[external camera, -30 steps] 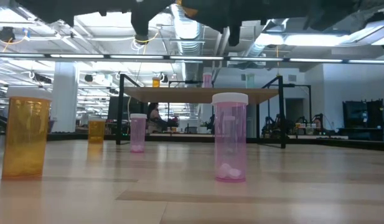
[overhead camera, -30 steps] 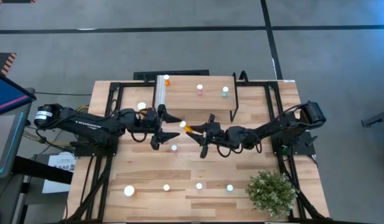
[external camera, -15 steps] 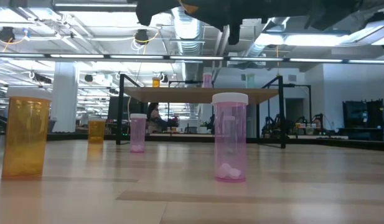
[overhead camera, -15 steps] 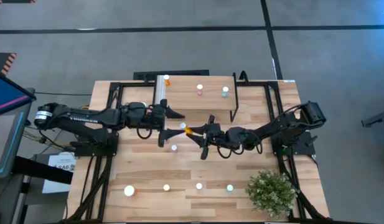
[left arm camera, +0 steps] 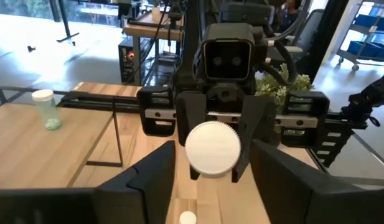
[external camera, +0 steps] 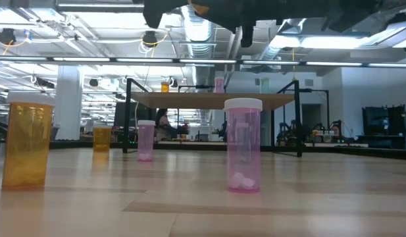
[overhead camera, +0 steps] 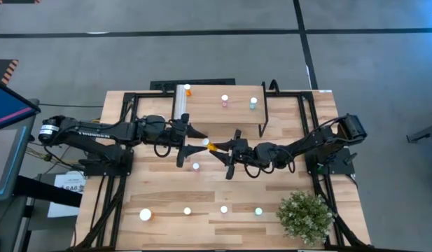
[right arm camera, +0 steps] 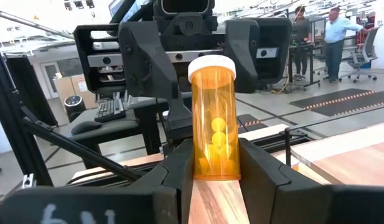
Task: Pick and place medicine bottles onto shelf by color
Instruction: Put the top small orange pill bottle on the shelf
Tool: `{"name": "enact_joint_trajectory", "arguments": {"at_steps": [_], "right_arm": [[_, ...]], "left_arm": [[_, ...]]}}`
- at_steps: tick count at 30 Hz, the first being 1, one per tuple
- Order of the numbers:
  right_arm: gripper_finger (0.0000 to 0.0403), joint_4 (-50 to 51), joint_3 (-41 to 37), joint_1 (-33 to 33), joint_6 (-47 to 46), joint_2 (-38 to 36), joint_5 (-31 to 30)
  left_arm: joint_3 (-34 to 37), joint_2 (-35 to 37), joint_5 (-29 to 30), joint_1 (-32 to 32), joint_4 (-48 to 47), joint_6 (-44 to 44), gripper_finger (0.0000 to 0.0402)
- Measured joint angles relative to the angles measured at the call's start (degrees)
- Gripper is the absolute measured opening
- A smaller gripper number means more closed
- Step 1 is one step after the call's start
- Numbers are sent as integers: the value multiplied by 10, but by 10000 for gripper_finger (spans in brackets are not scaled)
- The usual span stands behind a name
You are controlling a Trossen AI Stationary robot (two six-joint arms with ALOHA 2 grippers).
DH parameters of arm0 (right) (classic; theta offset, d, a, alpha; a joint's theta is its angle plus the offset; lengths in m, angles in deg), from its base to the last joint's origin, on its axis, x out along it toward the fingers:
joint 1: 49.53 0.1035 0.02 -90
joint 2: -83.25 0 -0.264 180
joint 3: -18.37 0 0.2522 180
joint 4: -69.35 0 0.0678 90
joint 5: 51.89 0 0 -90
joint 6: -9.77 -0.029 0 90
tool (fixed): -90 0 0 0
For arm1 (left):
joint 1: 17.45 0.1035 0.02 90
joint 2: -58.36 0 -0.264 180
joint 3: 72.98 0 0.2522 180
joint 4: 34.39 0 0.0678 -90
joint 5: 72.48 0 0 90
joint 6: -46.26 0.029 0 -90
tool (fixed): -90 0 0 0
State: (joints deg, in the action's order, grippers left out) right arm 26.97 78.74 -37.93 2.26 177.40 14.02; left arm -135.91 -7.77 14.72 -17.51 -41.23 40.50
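A small orange medicine bottle (right arm camera: 213, 118) with a white cap (left arm camera: 212, 147) is held in the air by my right gripper (overhead camera: 217, 148), which is shut on it over the middle of the table. The cap points at my left gripper (overhead camera: 194, 145). That gripper is open, and its fingers (left arm camera: 155, 177) stand on either side of the cap without touching. The shelf (overhead camera: 237, 115) stands at the far edge on thin black legs. It carries an orange (overhead camera: 187, 89), a pink (overhead camera: 225, 100) and a teal bottle (overhead camera: 253, 103). My right gripper pinches the orange bottle by its base end (right arm camera: 210, 167) between its two fingers (right arm camera: 257, 171). The fingers come level from the table's right side and lie along the bottle. The bottle is lifted clear and lies level, its cap (overhead camera: 206, 143) toward the table's left.
More bottles stand on the table: a pink one (overhead camera: 195, 166) below the grippers, one by the left arm (overhead camera: 159, 120), and a near row of a large orange (overhead camera: 145, 215), a small one (overhead camera: 187, 211), a pink (overhead camera: 224, 209) and a teal (overhead camera: 258, 211). A potted plant (overhead camera: 305, 215) sits near right.
My left gripper has turned and partly shut, closing in on the cap of the held bottle. My right gripper and the bottle have stayed about where they were.
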Motion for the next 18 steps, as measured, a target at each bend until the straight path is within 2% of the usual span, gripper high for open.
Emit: {"name": "enact_joint_trajectory", "arguments": {"at_steps": [6, 18], "right_arm": [[123, 0, 0, 0, 0, 0, 0], [123, 0, 0, 0, 0, 0, 1]], "left_arm": [[0, 0, 0, 0, 1, 0, 161], [0, 0, -15, 0, 0, 4, 131]]}}
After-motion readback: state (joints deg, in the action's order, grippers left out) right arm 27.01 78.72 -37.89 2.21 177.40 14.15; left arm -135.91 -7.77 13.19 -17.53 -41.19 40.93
